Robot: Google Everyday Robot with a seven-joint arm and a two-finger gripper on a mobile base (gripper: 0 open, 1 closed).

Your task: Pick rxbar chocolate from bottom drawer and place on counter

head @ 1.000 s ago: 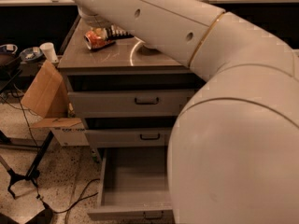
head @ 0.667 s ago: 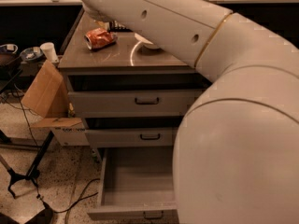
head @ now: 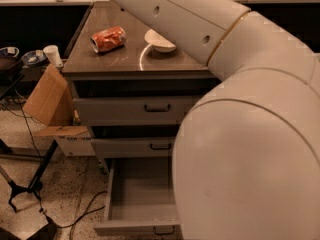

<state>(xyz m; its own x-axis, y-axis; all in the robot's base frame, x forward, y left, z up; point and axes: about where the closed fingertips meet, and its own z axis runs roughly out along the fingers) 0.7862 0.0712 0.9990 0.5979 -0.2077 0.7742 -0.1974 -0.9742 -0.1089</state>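
My gripper is out of view; only my big pale arm shows, crossing from the lower right up past the top edge above the counter. The bottom drawer is pulled open and the part of its plain grey floor that I see is bare. The rxbar chocolate is not visible anywhere; my arm covers the back right of the counter and the drawer's right side.
An orange soda can lies on its side on the counter beside a white dish. The two upper drawers are shut. A cardboard box, a white cup and a stand's legs with cables are at the left.
My arm has drawn up and to the right off the counter's left part, uncovering the white dish. The can has stayed where it lay.
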